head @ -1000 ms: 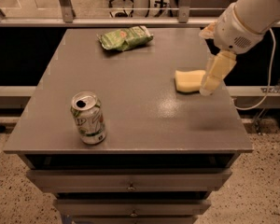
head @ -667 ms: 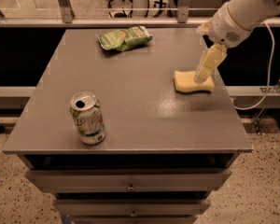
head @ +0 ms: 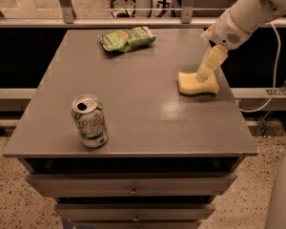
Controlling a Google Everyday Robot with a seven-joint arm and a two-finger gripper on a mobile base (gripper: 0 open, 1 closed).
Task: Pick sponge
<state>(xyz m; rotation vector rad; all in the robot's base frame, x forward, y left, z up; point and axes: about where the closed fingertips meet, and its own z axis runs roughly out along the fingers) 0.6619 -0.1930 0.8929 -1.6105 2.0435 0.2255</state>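
The pale yellow sponge (head: pixel 188 85) lies flat on the grey table (head: pixel 143 80) near its right edge. My gripper (head: pixel 202 76) comes down from the white arm at the upper right. Its tip sits over the sponge's right half and hovers a little above its top. The sponge rests on the table and part of its right side is hidden behind the gripper.
A green and white can (head: pixel 89 120) stands upright at the front left. A green snack bag (head: pixel 127 38) lies at the back middle. The table has drawers (head: pixel 133 191) below its front edge. A cable (head: pixel 275 61) hangs at the right.
My gripper has moved from the sponge's right end to the left and back, over the sponge. The sponge, can and bag have not moved.
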